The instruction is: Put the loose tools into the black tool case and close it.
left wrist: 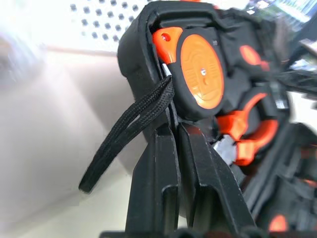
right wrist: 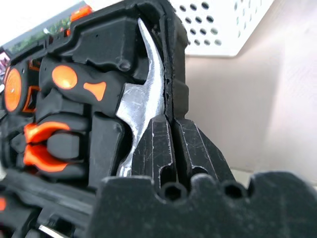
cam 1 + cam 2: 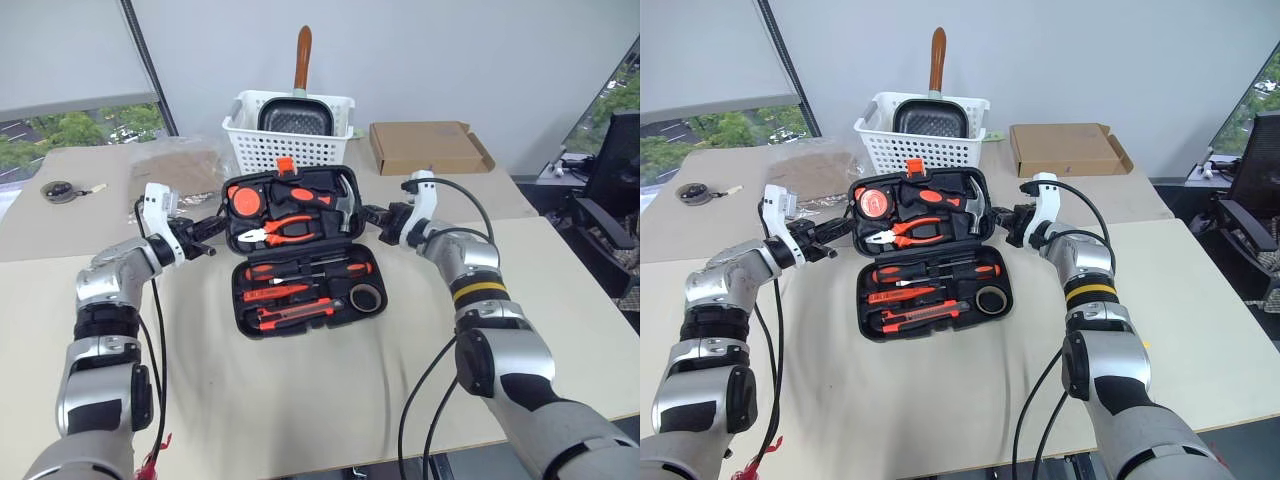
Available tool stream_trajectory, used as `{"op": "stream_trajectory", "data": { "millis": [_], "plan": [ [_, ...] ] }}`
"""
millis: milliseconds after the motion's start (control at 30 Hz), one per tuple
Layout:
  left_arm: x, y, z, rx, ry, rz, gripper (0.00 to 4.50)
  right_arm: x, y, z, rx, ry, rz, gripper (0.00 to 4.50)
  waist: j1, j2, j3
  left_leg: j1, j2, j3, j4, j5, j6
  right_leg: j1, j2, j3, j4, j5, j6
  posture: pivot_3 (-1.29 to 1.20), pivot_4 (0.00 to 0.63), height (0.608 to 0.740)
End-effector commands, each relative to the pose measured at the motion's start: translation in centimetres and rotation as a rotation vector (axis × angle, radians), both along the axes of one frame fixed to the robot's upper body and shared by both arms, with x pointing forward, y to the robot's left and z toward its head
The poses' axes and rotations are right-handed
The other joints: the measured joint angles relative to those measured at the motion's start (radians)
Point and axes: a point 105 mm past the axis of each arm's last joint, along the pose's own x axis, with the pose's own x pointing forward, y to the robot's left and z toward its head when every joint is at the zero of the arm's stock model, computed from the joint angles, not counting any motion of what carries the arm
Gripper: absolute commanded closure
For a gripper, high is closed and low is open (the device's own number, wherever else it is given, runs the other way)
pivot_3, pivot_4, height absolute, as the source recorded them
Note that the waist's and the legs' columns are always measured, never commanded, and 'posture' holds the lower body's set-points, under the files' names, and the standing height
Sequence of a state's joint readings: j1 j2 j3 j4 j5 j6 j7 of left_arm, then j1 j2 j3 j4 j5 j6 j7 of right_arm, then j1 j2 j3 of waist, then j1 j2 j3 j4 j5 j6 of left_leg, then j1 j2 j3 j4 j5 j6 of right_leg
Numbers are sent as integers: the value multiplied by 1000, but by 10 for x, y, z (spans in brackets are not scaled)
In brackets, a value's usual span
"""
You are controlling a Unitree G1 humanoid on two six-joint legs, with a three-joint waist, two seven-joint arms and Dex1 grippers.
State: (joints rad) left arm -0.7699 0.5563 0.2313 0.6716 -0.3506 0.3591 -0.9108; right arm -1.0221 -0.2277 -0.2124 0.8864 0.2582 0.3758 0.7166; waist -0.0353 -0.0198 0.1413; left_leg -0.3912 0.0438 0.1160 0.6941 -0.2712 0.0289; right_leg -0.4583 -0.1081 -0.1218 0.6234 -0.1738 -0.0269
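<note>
On the cloth-covered bench [image 3: 300, 400], tools sit packed in the black tool case [image 3: 300, 310]; left pincer [image 3: 205, 237] and right pincer [image 3: 375, 222] pinch its raised lid's edges, closing not yet done.

The white basket [image 3: 288, 128] stands just behind the open black tool case [image 3: 300, 255]; bare table [image 3: 300, 400] lies in front.

The tool case [image 3: 300, 250] lies open at the centre of the frame on the table [image 3: 300, 400], its lid half toward the top. In the lid sit the tape measure [image 3: 245, 198] at left, the pliers [image 3: 280, 232] below centre and the hammer [image 3: 335, 198] at right. In the lower half lie the screwdrivers [image 3: 305, 268], the utility knife [image 3: 295, 316] beneath them and the tape roll [image 3: 367, 297] at lower right. The left gripper [image 3: 208, 232] meets the lid's left edge, the right gripper [image 3: 372, 216] its right edge. Above the case stands the basket [image 3: 290, 140]; the cardboard box [image 3: 428, 147] lies to the upper right
</note>
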Motion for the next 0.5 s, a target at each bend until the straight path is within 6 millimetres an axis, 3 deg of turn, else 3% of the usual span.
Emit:
{"op": "stream_trajectory", "data": {
  "millis": [33,233,500],
  "plan": [
    [-5,-24,23,163,-229,-81,4444,-13,23,32,33,-206,131,4500,-4,0,0,0,0,0,-1,0,0,0,0,0,0,0,1,0,150,700],
    [-21,-25,6,343,-367,-40,4444,-35,23,25,-21,-369,170,4500,-7,0,0,1,1,2,-2,0,0,0,0,0,-1,-1,1,0,150,700],
    [-39,-23,-4,516,-591,50,4444,-68,24,-5,-268,-676,254,4500,-7,0,0,4,1,0,-1,-1,1,1,-1,1,2,-1,1,0,150,700]
  ]
}}
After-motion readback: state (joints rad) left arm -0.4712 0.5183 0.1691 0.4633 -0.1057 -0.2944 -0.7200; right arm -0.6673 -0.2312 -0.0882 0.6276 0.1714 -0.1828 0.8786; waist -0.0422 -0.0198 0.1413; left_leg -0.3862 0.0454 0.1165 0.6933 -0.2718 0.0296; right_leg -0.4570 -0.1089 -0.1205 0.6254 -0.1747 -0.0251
